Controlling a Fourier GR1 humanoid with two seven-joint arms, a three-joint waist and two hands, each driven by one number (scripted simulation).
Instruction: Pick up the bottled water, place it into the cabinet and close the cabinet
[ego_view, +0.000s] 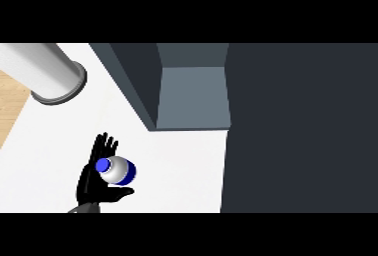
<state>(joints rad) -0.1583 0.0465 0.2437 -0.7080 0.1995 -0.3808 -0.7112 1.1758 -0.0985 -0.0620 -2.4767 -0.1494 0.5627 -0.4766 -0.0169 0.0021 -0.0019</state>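
White desk (184, 165) fills the view, wood floor showing at the far left edge. Dark cabinet (295, 125) takes the whole right side, with an open compartment (193, 97) at top centre, grey floor visible inside it.

Water bottle (118, 170): seen from above, blue cap, white body with a blue band. Stands on the desk bottom left, well apart from the cabinet opening.

Left robot hand (94, 175) sits just beside the bottle on its left. Fingers straight and pointing up the view, thumb reaching under the bottle's near side. Open, not wrapped round it yet. Can't tell if the palm touches the bottle. Right robot hand not in view.

Grey cylinder (44, 70) lies top left, away from the work path.

Judgement: step in hand is the grasp, task barely begun. To do it well:
- close fingers round the body below the cap, not on the cap
- keep the bottle upright, palm flush against its side before curling
- lift straight up before travelling, so the base doesn't drag
- route up and right to the opening, staying clear of the cabinet's left wall (136, 85)
- set it well inside the compartment so the door can shut

Door itself I can't make out from here; the big dark panel at right may be it.
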